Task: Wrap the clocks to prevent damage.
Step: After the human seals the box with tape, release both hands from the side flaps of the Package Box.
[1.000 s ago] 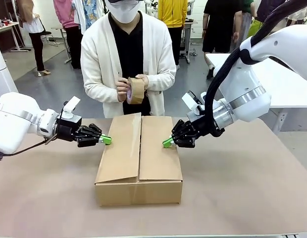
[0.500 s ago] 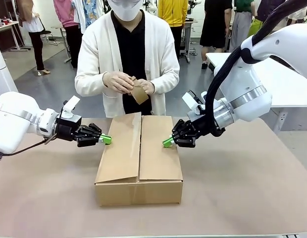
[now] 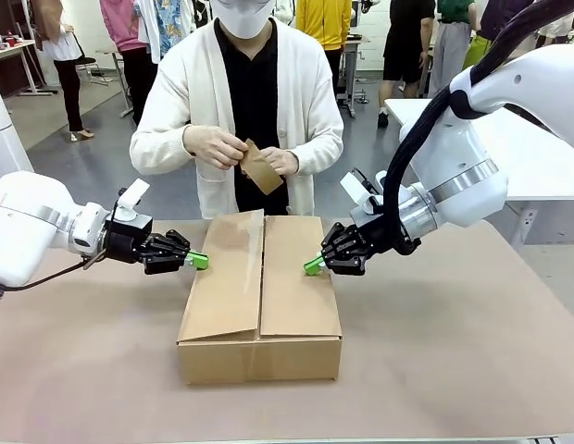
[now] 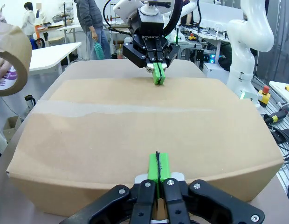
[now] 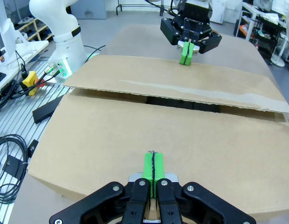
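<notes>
A closed cardboard box [image 3: 259,296] lies mid-table, its left flap raised a little above the right one. My left gripper [image 3: 200,262] is shut, its green tips at the left flap's edge. My right gripper [image 3: 312,266] is shut too, tips resting on the right flap. The left wrist view has my left gripper [image 4: 158,168] at the box [image 4: 135,126] edge. In the right wrist view, my right gripper [image 5: 153,168] sits on the box [image 5: 182,135]. Behind the box, a person holds a brown tape roll [image 3: 259,168] in both hands. The clocks are hidden.
The brown table top [image 3: 454,361] has free room in front of and to the right of the box. A white table [image 3: 537,157] stands at the back right. Cables [image 5: 9,154] lie beyond the table edge in the right wrist view. Several people stand farther back.
The person has turned the tape roll and shifted both hands on it. Both arms and the box have stayed still.
</notes>
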`<state>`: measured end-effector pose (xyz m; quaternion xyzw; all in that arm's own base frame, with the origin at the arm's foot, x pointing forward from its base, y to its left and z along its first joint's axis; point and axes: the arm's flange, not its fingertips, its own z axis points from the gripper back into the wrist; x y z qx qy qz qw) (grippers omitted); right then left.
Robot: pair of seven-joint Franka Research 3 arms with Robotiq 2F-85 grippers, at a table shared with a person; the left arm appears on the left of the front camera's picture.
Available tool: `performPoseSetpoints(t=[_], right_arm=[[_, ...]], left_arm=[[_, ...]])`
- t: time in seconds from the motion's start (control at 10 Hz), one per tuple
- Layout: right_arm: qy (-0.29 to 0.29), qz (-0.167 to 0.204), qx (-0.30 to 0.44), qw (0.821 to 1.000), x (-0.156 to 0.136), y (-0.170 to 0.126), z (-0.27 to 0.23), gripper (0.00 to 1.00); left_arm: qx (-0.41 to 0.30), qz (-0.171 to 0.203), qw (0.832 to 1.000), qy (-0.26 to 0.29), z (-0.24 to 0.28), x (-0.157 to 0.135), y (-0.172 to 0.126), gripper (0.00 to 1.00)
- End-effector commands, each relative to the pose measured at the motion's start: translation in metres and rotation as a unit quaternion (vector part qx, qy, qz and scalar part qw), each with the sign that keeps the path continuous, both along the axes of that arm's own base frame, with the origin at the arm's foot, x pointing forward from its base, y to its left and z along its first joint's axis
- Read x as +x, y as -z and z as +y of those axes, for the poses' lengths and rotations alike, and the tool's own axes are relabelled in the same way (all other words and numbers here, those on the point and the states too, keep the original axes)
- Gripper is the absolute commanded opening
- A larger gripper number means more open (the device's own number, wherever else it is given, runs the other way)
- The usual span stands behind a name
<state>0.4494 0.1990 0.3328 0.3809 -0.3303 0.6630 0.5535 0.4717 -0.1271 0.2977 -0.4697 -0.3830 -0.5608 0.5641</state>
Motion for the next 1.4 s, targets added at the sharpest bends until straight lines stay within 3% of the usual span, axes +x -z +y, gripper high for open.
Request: performPoseSetpoints(t=[0.0,1.3], right_arm=[[0.002,0.002,-0.002,1.0,0.0002,0.0032,0.0001,0.01],[0.002,0.002,-0.002,1.0,0.0002,0.0032,0.0001,0.01]], left_arm=[[0.005,0.0,1.0,-0.001,-0.0016,-0.0007,0.0037,0.0],[0.005,0.0,1.0,-0.001,-0.0016,-0.0007,0.0037,0.0]])
